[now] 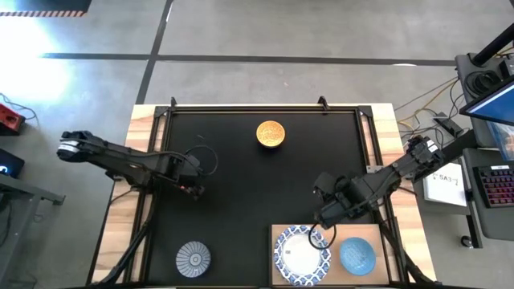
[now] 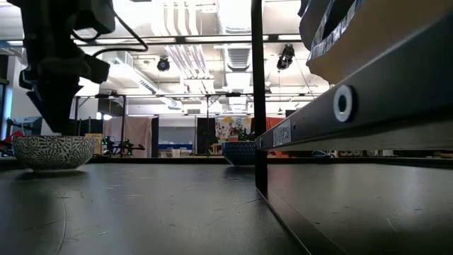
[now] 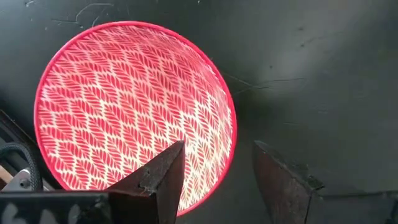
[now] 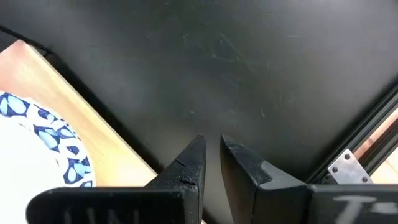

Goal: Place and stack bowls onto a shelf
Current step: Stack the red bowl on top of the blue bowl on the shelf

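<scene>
A pink-red patterned bowl (image 3: pixel 134 109) rests on its base on the black mat. My left gripper (image 3: pixel 219 144) hangs open above its rim, one finger (image 3: pixel 165 177) over the inside and the other (image 3: pixel 280 180) outside. In the high view my left gripper (image 1: pixel 193 186) hides that bowl. The shelf (image 1: pixel 377 234) at the near edge carries a white blue-rimmed bowl (image 1: pixel 303 255) and a blue bowl (image 1: pixel 356 255). My right gripper (image 1: pixel 324 215) is slightly open, holds nothing, and hovers over the mat beside the shelf's far edge (image 4: pixel 93 124). An orange bowl (image 1: pixel 270 134) and a grey-striped bowl (image 1: pixel 193 258) stand on the mat.
The black mat (image 1: pixel 241 217) has a metal frame (image 1: pixel 265 107), with bare wood table strips at its left and right. In the low view the pink-red patterned bowl (image 2: pixel 53 152) is at the left and the shelf's edge (image 2: pixel 354 106) looms close on the right. A keyboard and papers lie beyond the table's right side.
</scene>
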